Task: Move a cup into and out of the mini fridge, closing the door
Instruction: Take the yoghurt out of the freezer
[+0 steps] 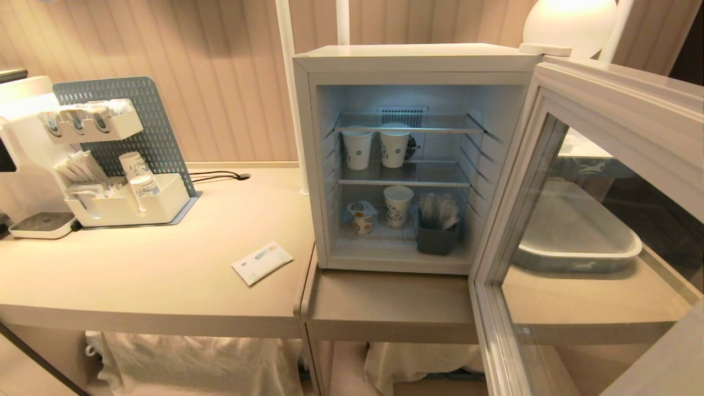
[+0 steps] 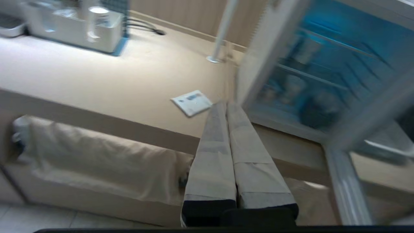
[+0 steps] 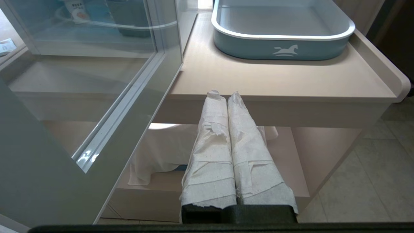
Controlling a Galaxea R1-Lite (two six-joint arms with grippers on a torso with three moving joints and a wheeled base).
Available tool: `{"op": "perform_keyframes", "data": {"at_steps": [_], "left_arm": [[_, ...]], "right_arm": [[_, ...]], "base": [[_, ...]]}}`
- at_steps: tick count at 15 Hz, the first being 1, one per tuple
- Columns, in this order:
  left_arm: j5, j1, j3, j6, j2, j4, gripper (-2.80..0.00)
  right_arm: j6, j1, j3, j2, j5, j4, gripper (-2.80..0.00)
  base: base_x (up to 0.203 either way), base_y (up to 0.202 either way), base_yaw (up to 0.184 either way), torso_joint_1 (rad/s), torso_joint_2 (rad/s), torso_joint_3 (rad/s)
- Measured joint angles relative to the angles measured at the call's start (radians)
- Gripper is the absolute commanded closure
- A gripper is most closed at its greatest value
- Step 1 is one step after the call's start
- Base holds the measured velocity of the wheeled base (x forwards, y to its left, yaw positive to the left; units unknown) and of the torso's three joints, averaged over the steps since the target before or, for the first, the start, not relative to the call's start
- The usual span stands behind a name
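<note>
Mini fridge point(image 1: 412, 58) door point(image 1: 605, 137) open; cup point(image 1: 361, 217) on bottom shelf, left side. Left end effector point(image 2: 226, 104) fingers together, empty, off table point(image 1: 165, 275) front edge. Right end effector point(image 3: 223, 94) likewise together, empty.

Neither arm shows in the head view. In the left wrist view the left gripper point(image 2: 226, 105) has its two long fingers point(image 2: 213, 155) pressed together along their whole length, with nothing between them; they are wrapped in pale tape above black bases, and the tips point forward and slightly down. In the right wrist view the right gripper point(image 3: 223, 95) is likewise closed and empty, its fingers point(image 3: 249, 152) bound in white, fraying tape that is torn in places, side by side and touching from base to tip, reaching forward at a level angle.
</note>
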Motion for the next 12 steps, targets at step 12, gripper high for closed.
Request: {"op": "perform_keyframes", "data": {"at_steps": [12], "left_arm": [[0.126, -0.202, 0.410, 0.153, -0.230, -0.161, 0.00]], "right_arm": [[0.001, 0.000, 0.001, 0.000, 0.000, 0.000, 0.00]], "base": [[0.000, 0.000, 0.000, 0.000, 0.00, 0.000]]}}
